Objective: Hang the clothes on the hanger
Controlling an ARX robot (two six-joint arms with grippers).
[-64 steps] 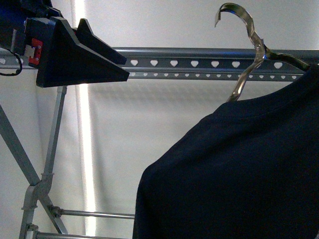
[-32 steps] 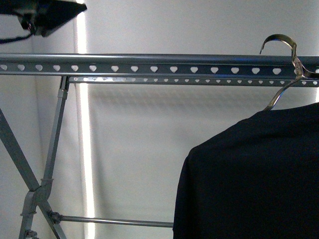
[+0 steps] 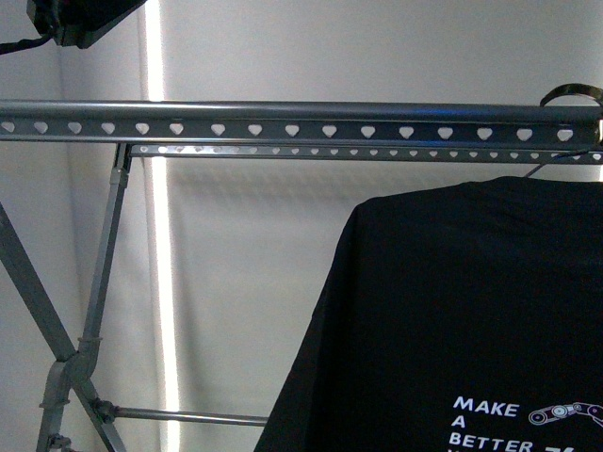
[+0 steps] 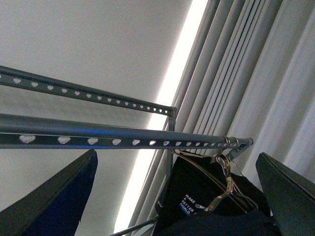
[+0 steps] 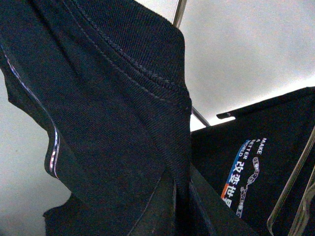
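The clothes (image 3: 452,320), a black T-shirt with white "MAKE A BETTER" print, hang at the right under the hanger (image 3: 301,118), a dark grey rack rail with heart-shaped holes. A shiny coat hanger's hook (image 3: 570,92) sits at the rail's top. My left gripper (image 3: 85,19) is open at the top left, above the rail. In the left wrist view it (image 4: 177,206) is empty below the rails (image 4: 98,135), with a printed T-shirt (image 4: 189,196) on a shiny coat hanger (image 4: 224,182) beyond. My right gripper (image 5: 179,196) is shut on black T-shirt cloth (image 5: 108,123) near a stitched seam.
The rack's slanted legs (image 3: 94,311) and a low cross bar (image 3: 188,414) stand at the left. Grey curtains (image 4: 246,73) hang behind the rack's end. Printed black cloth (image 5: 246,167) and thin hanger wires (image 5: 290,196) lie beyond my right gripper.
The T-shirt on its coat hanger moved right, and its hook came down to the rail. The print came into view. My left gripper rose to the top left corner.
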